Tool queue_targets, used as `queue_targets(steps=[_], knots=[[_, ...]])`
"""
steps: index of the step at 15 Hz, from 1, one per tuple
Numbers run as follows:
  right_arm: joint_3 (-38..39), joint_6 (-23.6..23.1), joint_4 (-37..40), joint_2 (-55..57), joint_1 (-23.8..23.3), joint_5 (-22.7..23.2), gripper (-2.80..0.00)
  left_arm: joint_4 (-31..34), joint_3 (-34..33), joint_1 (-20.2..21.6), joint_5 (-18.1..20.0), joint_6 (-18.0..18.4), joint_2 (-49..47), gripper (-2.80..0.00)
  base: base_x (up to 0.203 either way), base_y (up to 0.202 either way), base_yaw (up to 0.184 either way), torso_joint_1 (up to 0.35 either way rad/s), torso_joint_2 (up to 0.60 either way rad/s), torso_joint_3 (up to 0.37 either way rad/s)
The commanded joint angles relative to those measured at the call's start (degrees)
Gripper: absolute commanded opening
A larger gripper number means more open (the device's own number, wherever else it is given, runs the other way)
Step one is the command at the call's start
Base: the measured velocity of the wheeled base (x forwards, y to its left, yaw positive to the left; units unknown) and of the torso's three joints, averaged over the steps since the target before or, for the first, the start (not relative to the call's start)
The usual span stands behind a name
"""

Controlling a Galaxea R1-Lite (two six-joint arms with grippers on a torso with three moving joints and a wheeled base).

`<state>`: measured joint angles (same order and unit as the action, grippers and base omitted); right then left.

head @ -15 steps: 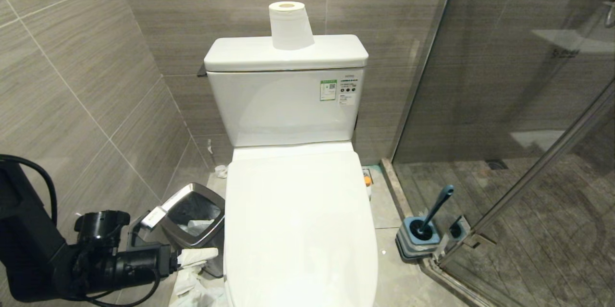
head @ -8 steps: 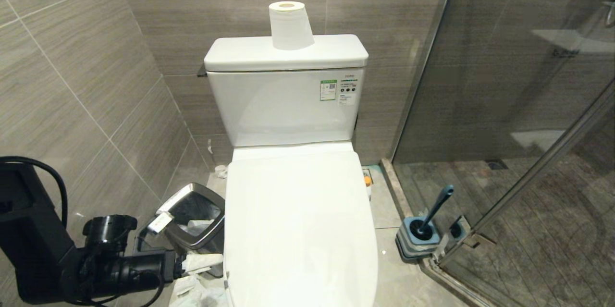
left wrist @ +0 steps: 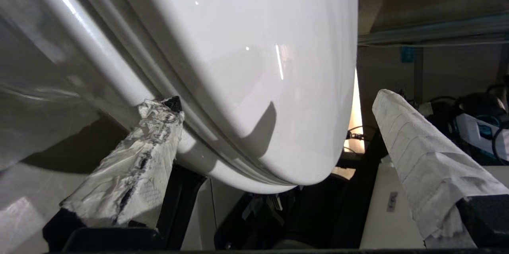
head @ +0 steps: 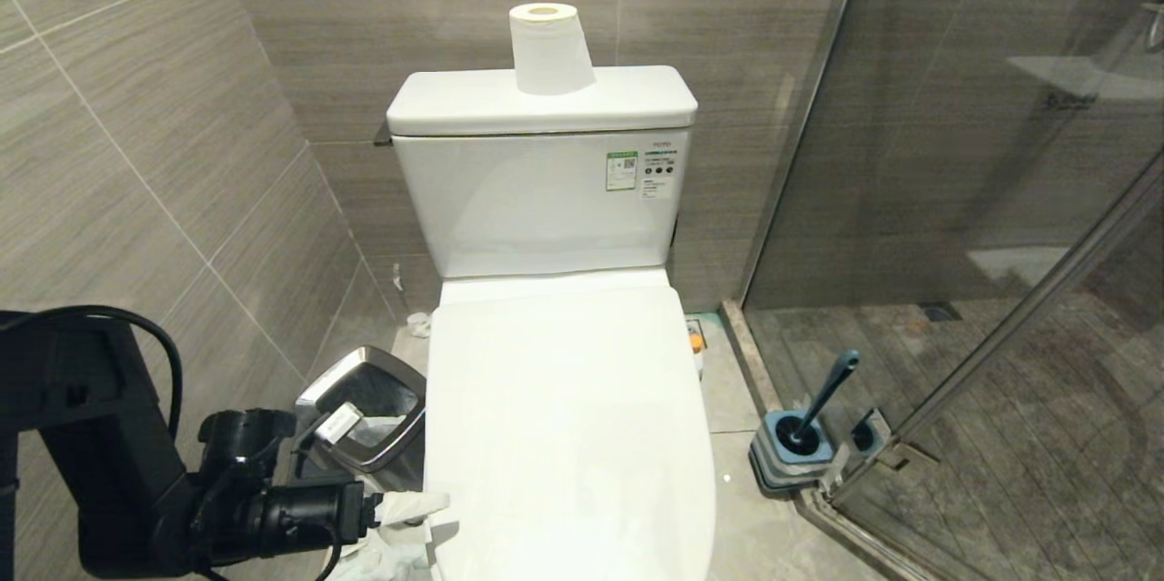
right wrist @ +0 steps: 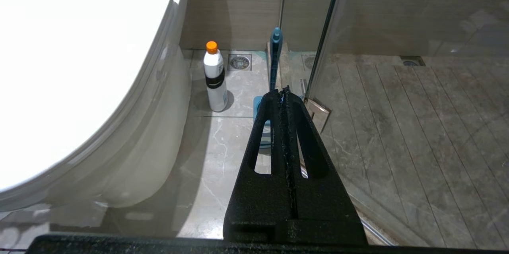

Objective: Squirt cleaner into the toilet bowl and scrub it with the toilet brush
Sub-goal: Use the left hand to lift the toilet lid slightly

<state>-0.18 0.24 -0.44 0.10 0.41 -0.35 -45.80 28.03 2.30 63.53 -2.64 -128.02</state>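
The left gripper (head: 414,508), paper-wrapped fingers (left wrist: 135,170) spread wide and empty, sits level at the closed glossy white toilet bowl's (head: 564,417) left front edge, one finger under the lid's lip. The slim teal toilet brush (head: 823,404) stands in its holder far right; the right gripper (right wrist: 283,93), clenched shut, is nearer.

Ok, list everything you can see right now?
toilet: one, white, centre, lid shut
tank: one, white, behind the lid
paper roll: one, white, upright on the tank
waste bin: one, steel-rimmed, left of toilet
toilet brush: one, teal, in holder right of toilet
cleaner bottle: one, white, orange cap, on floor beside toilet
shower glass: right side
left tool: open, paper-wrapped fingers astride the lid's front edge
right tool: shut, idle above floor
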Motion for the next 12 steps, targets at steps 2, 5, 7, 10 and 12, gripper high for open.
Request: queue_targets(steps=[2,5,7,10,12], knots=[[0.01,0.06,0.0,0.08,0.02,0.0,-2.8,-0.3,0.17,2.21,-0.31,-0.15,-0.31,0.0,0.0,0.0,0.0,0.0,0.0,0.0],[0.01,0.02,0.0,0.08,0.02,0.0,-2.8,-0.1,-0.16,5.21,-0.86,-0.6,0.02,0.0,0.0,0.0,0.0,0.0,0.0,0.0],[0.01,0.02,0.0,0.08,0.02,0.0,-2.8,0.1,-0.34,5.78,-1.05,-1.04,0.13,0.0,0.0,0.0,0.0,0.0,0.0,0.0],[0.01,0.02,0.0,0.08,0.02,0.0,-2.8,0.1,-0.43,6.31,-2.36,-0.79,-0.21,0.0,0.0,0.0,0.0,0.0,0.0,0.0],[0.01,0.02,0.0,0.08,0.02,0.0,-2.8,-0.08,-0.43,6.4,-2.44,-0.96,-0.18,0.0,0.0,0.0,0.0,0.0,0.0,0.0]])
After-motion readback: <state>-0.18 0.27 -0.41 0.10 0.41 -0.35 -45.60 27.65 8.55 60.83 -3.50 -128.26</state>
